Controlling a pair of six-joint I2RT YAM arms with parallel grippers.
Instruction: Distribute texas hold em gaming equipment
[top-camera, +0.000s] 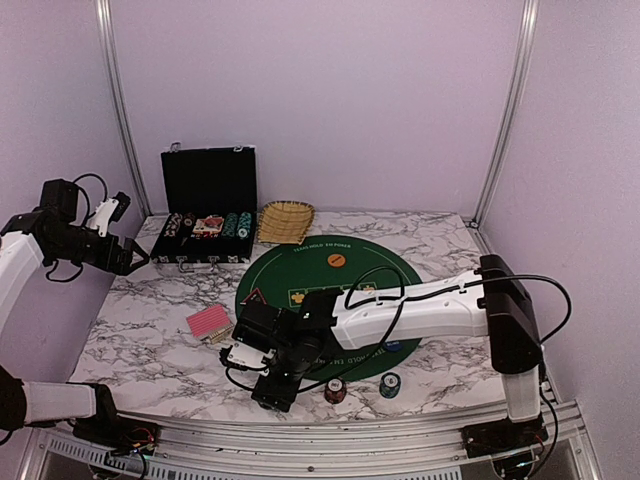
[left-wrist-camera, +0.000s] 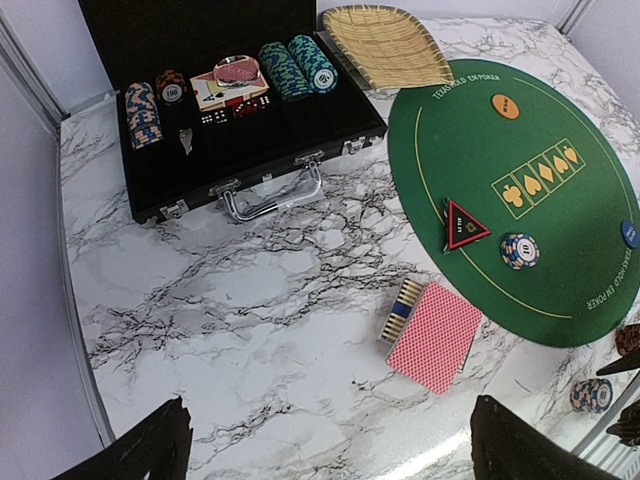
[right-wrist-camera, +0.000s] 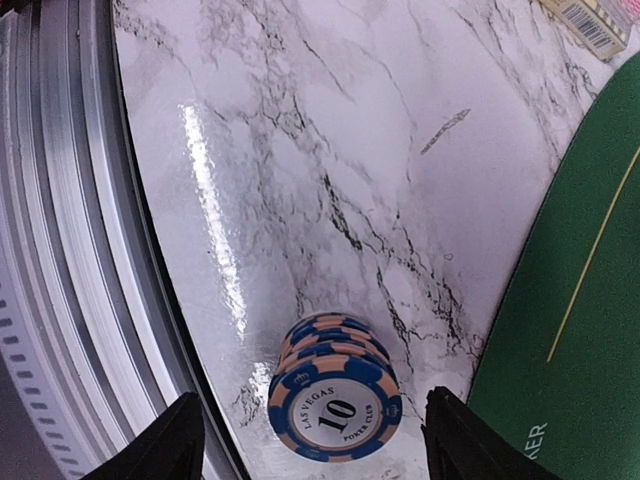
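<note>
Stacked poker chips, blue and peach with a 10 on the top face, stood on the marble table near its front edge, just off the rim of the green felt mat. They sat between the fingers of the right gripper, which were spread wide on either side and did not touch the stack. A red chip stack and a green chip stack rested on the marble to the right of that gripper, by the mat's near edge. Pink-red-backed playing cards lay flat on the marble left of the mat. On the felt lay the black-red triangle button, the orange disc and, at the edge of the left wrist view, the blue disc. Spare chips stood in rows inside the open black case at the far left, with the straw basket just beside it. The left gripper hung high over the table's left side, fingers apart and empty.
</note>
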